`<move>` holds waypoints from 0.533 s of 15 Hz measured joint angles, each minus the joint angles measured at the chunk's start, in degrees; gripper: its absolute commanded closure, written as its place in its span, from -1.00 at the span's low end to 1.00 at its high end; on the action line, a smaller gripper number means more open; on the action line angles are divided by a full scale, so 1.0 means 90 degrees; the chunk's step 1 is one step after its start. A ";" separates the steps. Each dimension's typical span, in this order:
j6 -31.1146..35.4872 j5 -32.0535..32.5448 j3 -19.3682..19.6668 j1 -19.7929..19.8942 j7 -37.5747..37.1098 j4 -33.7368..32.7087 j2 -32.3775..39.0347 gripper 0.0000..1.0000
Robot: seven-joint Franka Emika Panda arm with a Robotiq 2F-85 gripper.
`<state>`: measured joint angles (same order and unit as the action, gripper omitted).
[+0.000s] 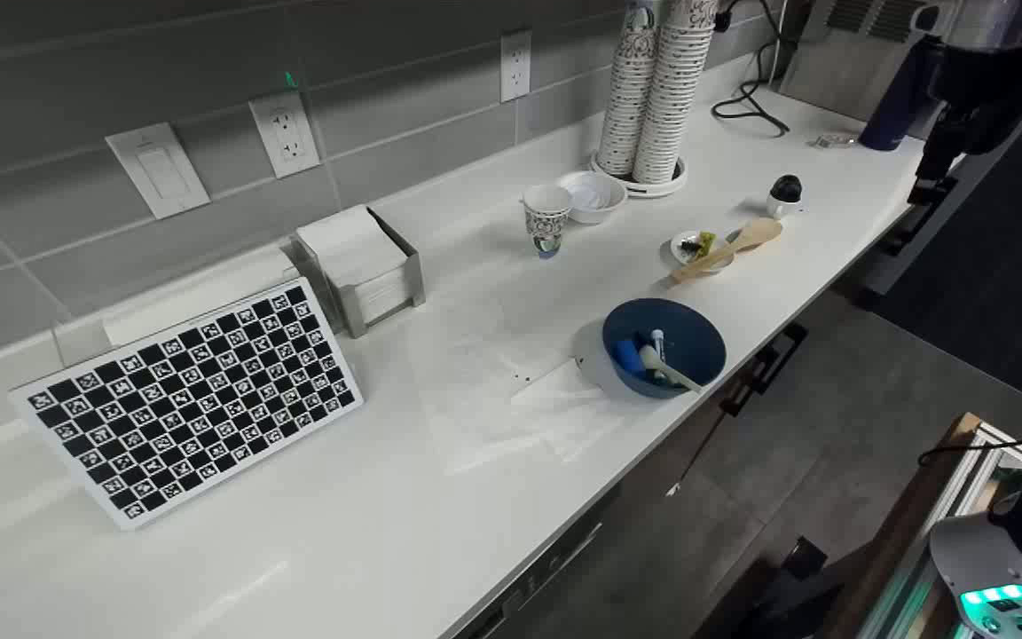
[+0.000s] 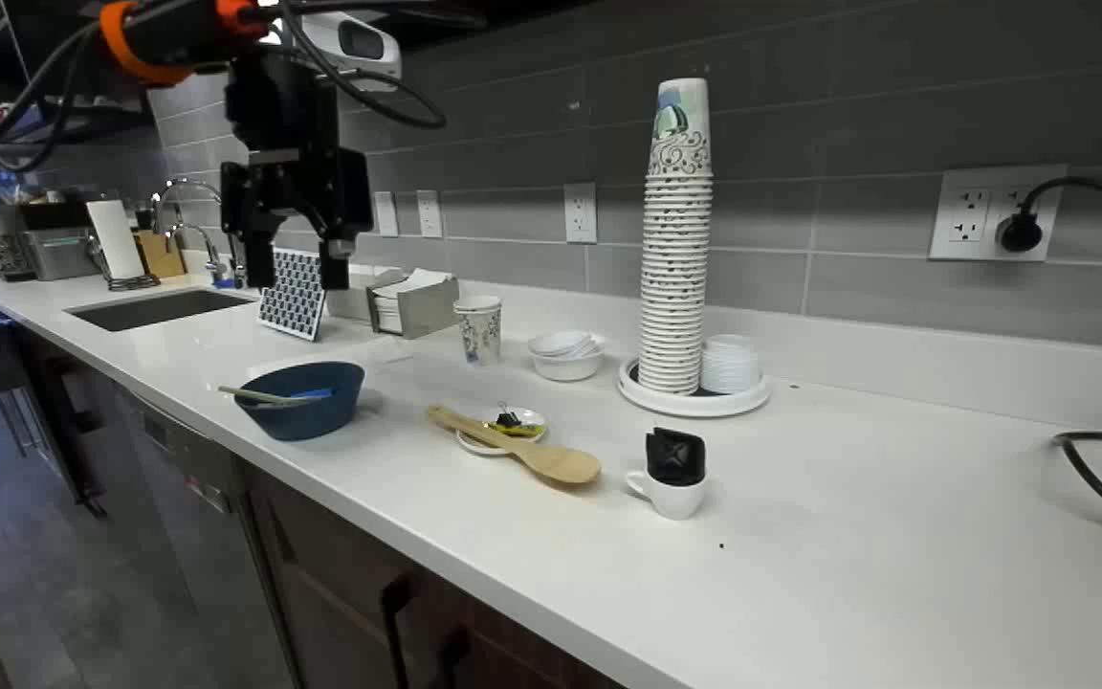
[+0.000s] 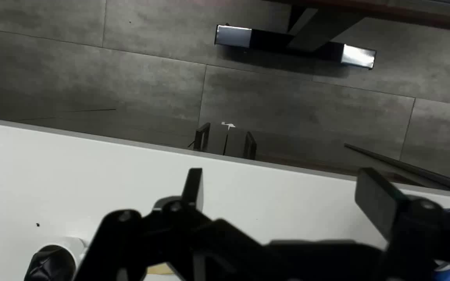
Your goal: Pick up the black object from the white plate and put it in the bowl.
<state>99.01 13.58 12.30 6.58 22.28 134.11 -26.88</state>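
The gripper (image 2: 297, 266) is hanging well above the countertop (image 2: 848, 555), its jaws pointing downward; in the wrist view its fingers (image 3: 377, 201) are standing wide apart and are holding nothing, the white surface and its front edge showing in the gap; the black object (image 2: 508, 418), small and clip-like, is lying on the white plate (image 2: 477, 445), just beside a yellow-green item (image 1: 707, 241); a wooden spoon (image 2: 562, 465) is resting across the same plate, its head lying beyond the rim; the bowl (image 2: 321, 413), deep blue, is standing near the front edge, apart from the plate, and is holding a blue item (image 1: 629, 357) and a pale utensil (image 1: 671, 370) whose handle is extending past the rim; on the far side of the plate from the bowl a white cup (image 2: 673, 500) is standing upright, a dark crinkled item (image 2: 675, 457) protruding from its mouth; toward the tiled wall (image 2: 828, 115) a patterned paper cup (image 2: 480, 335) is standing near a small white bowl (image 2: 565, 366), and stacks of paper cups (image 1: 622, 115) are rising from a round white tray (image 2: 694, 407); a napkin holder (image 2: 431, 311) is sitting farther along the wall, a checkered board (image 1: 200, 404) standing tilted near it; in both exterior views the black object is appearing too small for its exact form to be made out.
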 measured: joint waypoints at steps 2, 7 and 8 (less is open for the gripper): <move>0.0000 0.0000 0.0000 0.0000 0.0000 0.0000 0.0000 -1.00; 0.0000 0.0000 0.0000 0.0000 -0.0001 0.0000 0.0000 -1.00; 0.0008 -0.0037 -0.0006 -0.0004 -0.0052 0.0004 0.0000 -1.00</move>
<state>99.08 13.25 12.25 6.55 21.82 134.15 -26.88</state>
